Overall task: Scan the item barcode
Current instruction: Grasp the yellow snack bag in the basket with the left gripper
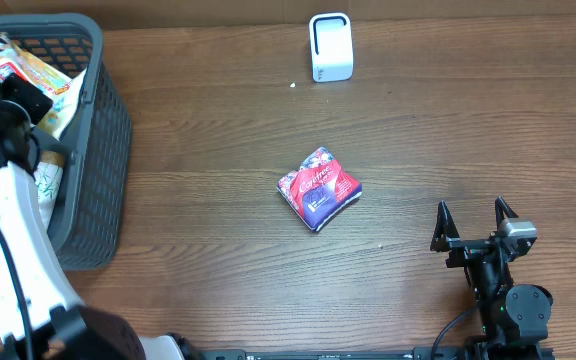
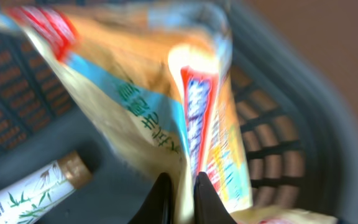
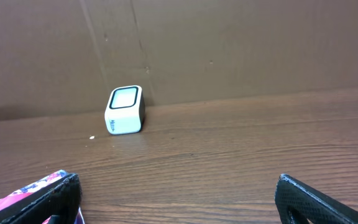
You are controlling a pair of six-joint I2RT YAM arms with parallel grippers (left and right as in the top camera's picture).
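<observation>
My left gripper [image 2: 179, 178] is up above the grey basket [image 1: 106, 150]. It is shut on the edge of a yellow and orange snack bag [image 2: 160, 87], which is pinched between its two black fingers. From overhead that bag [image 1: 40, 68] shows at the basket's top left, with the arm partly covering it. The white barcode scanner [image 1: 330, 47] stands upright at the far edge of the table, and the right wrist view shows the scanner [image 3: 124, 110] ahead and to the left. My right gripper [image 1: 471, 210] rests open at the front right with nothing between its fingers.
A red and purple packet [image 1: 319, 187] lies in the middle of the table, left of the right gripper. A bottle with a bamboo-print label and brown cap [image 2: 39, 185] lies in the basket beside the bag. The basket wall [image 2: 272, 137] is close on the right.
</observation>
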